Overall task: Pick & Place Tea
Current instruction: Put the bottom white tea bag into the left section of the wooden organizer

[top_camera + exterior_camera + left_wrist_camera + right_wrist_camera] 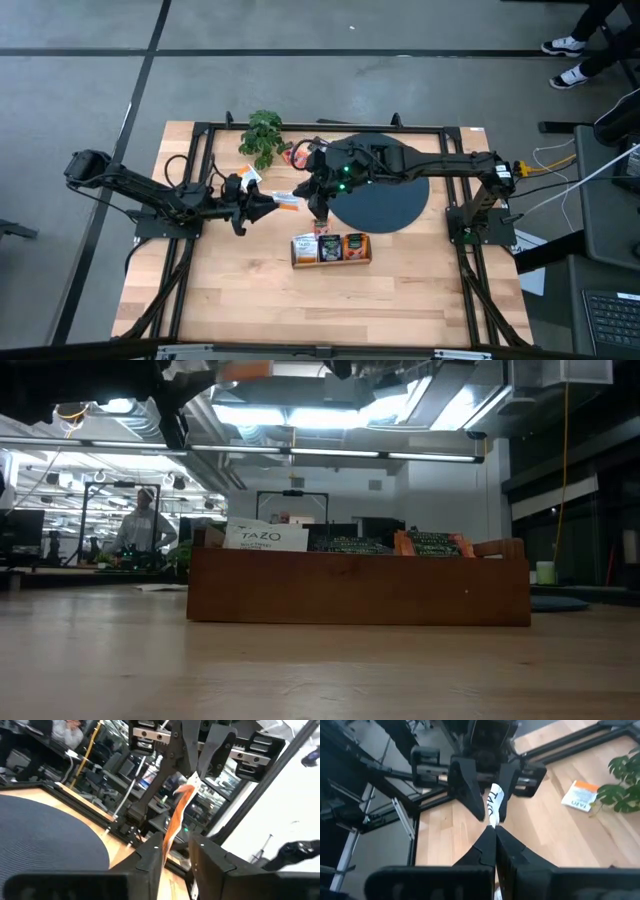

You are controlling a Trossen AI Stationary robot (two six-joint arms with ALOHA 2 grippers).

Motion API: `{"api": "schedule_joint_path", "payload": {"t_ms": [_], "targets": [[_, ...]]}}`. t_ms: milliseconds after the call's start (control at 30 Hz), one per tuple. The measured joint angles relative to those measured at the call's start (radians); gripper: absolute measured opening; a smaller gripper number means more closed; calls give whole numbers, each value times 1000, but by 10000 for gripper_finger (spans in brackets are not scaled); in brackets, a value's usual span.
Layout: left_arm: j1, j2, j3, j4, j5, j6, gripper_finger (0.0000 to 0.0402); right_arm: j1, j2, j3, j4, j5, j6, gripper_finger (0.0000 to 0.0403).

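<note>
While clenched on the "TAZ"-lettered tea packet (494, 804), right end effector (495, 828); left end effector (176, 846) released.

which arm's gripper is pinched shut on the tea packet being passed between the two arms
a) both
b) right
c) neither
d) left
b: in the right wrist view the right gripper has its fingers closed on the tea packet, while the left gripper shows its fingers parted with the packet hanging between them.
</note>
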Motion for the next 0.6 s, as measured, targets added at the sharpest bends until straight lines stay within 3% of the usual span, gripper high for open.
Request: {"api": "schedule_joint_path", "payload": {"t_ms": [267,600], "targets": [[0,0,0,-1,13,0,144,46,0,0,-85,10,0,1],[0,0,0,-1,7,0,152,144,1,-134,28,-1,-1,1]]}}
